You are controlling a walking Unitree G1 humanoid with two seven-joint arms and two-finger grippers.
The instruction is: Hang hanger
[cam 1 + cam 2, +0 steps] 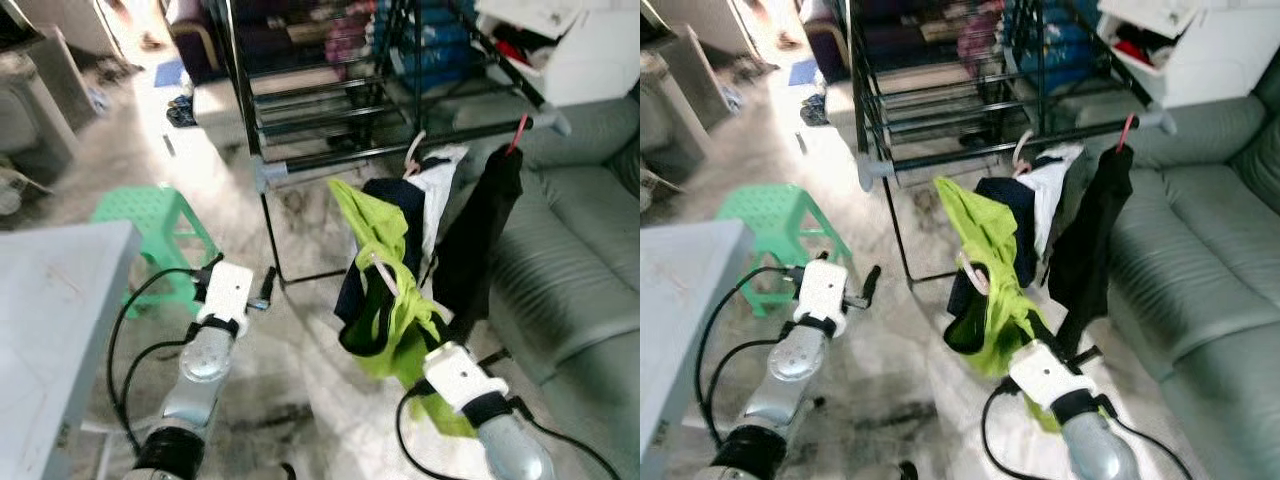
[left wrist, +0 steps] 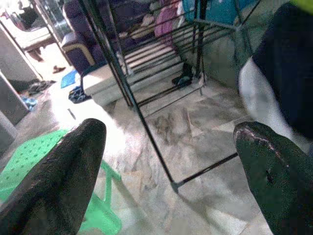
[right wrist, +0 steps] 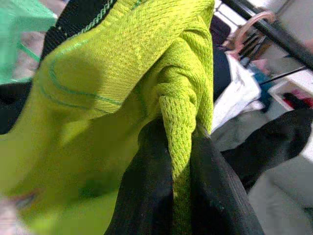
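Observation:
A lime-green shirt (image 1: 385, 290) with dark trim hangs on a pale hanger whose hook (image 1: 386, 276) pokes out at its collar. My right gripper (image 1: 408, 340) is shut on this shirt from below and holds it up in front of the grey rail (image 1: 330, 160) of the drying rack. In the right wrist view the fingers (image 3: 146, 196) clamp a fold of green fabric (image 3: 178, 112). A white garment (image 1: 435, 190) and a black one (image 1: 490, 220) hang on the rail. My left gripper (image 1: 268, 285) is open, low and left of the rack, holding nothing (image 2: 168, 129).
A green plastic stool (image 1: 150, 215) stands left of the rack. A grey-green sofa (image 1: 580, 260) runs along the right. A grey table (image 1: 50, 300) is at my near left. The rack's own bare black bars stand behind the rail.

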